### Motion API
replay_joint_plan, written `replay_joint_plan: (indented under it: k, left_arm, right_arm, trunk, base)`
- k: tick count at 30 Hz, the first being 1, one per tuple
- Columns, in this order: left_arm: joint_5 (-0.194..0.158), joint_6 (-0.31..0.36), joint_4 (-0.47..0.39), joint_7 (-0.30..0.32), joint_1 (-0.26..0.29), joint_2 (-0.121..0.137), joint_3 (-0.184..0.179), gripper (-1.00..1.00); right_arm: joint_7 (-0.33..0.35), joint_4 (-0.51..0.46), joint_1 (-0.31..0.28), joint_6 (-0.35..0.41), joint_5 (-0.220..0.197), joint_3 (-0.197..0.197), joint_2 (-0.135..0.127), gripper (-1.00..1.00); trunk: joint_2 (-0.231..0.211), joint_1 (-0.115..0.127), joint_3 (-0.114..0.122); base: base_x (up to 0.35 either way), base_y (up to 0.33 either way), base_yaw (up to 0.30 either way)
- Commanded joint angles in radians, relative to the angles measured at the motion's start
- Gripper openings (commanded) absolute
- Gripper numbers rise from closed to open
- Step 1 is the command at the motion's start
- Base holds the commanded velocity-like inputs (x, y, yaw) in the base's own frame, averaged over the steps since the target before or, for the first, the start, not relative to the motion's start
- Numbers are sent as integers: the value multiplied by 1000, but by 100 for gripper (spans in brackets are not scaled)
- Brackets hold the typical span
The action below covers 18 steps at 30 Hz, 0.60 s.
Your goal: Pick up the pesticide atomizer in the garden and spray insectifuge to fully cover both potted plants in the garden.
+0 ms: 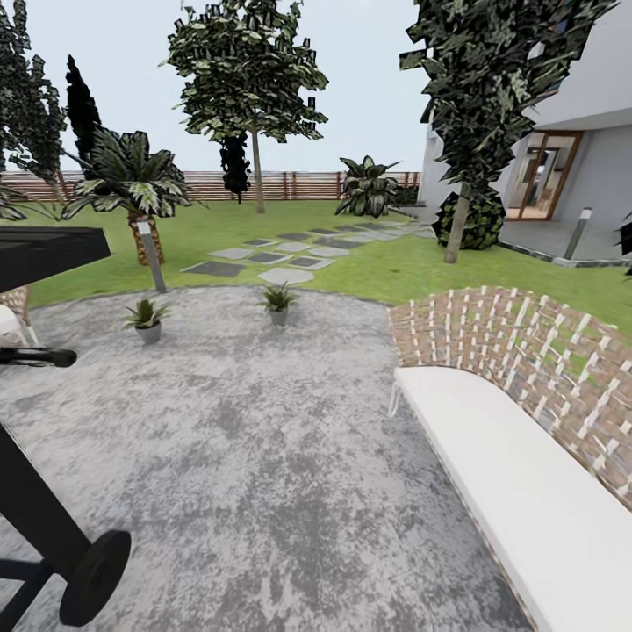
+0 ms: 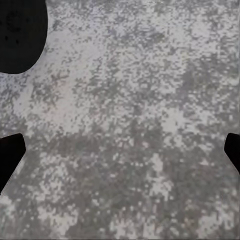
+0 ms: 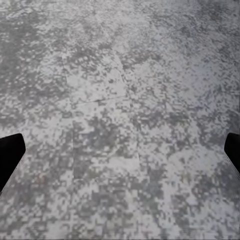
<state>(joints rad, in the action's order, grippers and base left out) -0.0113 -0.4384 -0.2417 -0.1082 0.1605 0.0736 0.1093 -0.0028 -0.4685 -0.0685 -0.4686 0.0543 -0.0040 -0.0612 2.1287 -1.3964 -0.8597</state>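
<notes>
Pesticide atomizer not spotted anywhere here, so location unknown; probably off beyond the black grill [image 1: 44, 254] side or behind. Judging from the task alone: likely light, rigid, smooth small bottle, easy to tip or squirt out of a pinch; best taken around the body below the spray head, nozzle left free and pointed away. Two potted plants sitting at the far edge of the round grey paved area [image 1: 246, 456], one [image 1: 146, 317] near a lamp post [image 1: 151, 254], the other [image 1: 278, 303] closer to the stepping stones [image 1: 281, 259]; well apart from each other, no white specks discernible at this range. Head view gives the wider garden: lawn, brown fence [image 1: 290, 184], palm, house, woven bench with white cushion [image 1: 518, 465] on the right. Wrist views add only mottled paving close below each arm, nothing to grasp. Left gripper [image 2: 120, 155] spread wide, dark fingertips [image 2: 10, 155] at opposite picture edges, nothing between; a dark round shape at one corner, unidentified. Right gripper [image 3: 120, 155] same: released, fingertips [image 3: 10, 155] apart, empty. Still the approach and search stage by the look of it.
</notes>
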Motion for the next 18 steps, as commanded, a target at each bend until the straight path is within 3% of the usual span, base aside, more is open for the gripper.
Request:
replay_joint_plan:
  k: [1,12,18]
  left_arm:
    - [-1,-3,1,-1,1,0,1,100]
    - [-1,-3,1,-1,0,0,1,100]
    - [-1,-3,1,-1,0,0,1,100]
  right_arm:
    - [0,1,-1,-3,5,-1,0,100]
    - [0,1,-1,-4,5,0,1,100]
    - [0,1,-1,-3,5,-1,1,100]
  trunk:
    - [0,0,-1]
    - [0,0,-1]
    - [0,0,-1]
  base:
    - [339,0,0]
    - [339,0,184]
    - [339,0,39]
